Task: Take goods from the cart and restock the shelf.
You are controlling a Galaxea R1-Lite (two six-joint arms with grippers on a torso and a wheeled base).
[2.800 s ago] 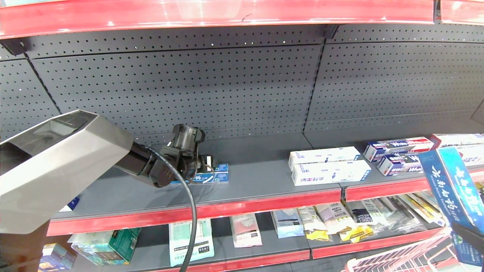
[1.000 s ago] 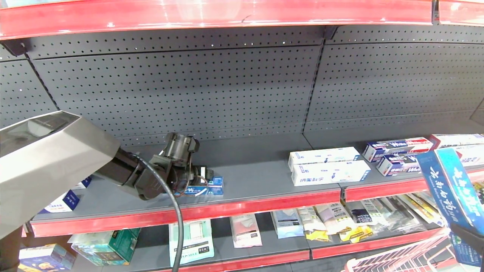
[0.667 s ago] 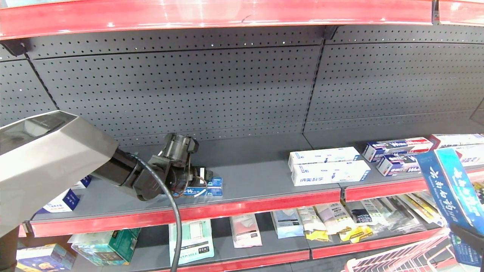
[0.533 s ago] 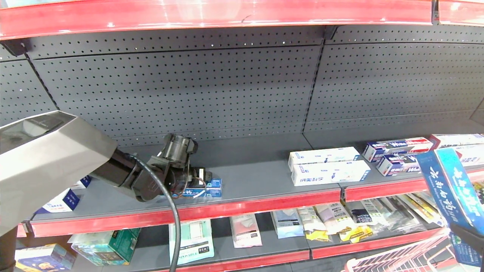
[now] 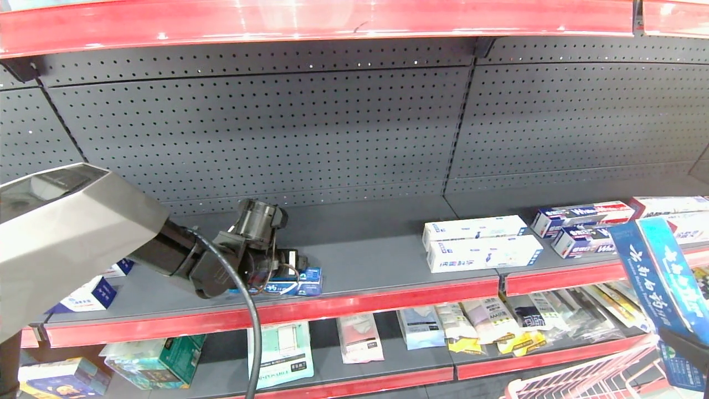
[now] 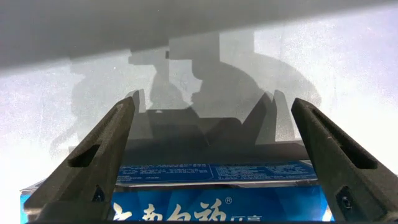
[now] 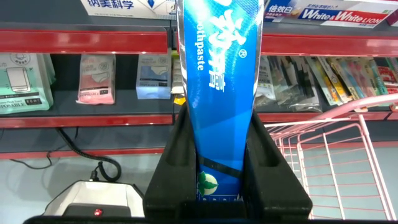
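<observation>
A: Starting with the left claw (image 6: 212,99). Clenched or released?
B: Released. Spread wide over a flat blue box (image 5: 309,281), with both fingers (image 6: 102,158) set far apart and the box lying crosswise near their roots. No pinch to be seen.
A: And placing that box against the red lip (image 5: 360,302) of the shelf (image 5: 388,244)?
B: Just behind the lip, laid lengthwise along it, fully on the grey shelf and not hanging over.
A: Room to move around it?
B: Plenty. Open grey shelf behind it, right back to the pegboard wall (image 5: 277,127). Open along the lip as far as the stacked white boxes (image 5: 482,252), well apart. Toward the lip's other end, a small white-and-blue box (image 5: 88,296), also well apart.
A: Now the right claw (image 7: 217,124)?
B: Clenched on an upright blue box (image 7: 217,56), gripping its lower end. Held out in front of the lip near its right end, clear of the shelf, close to the rim of the pink wire cart (image 7: 336,155).
</observation>
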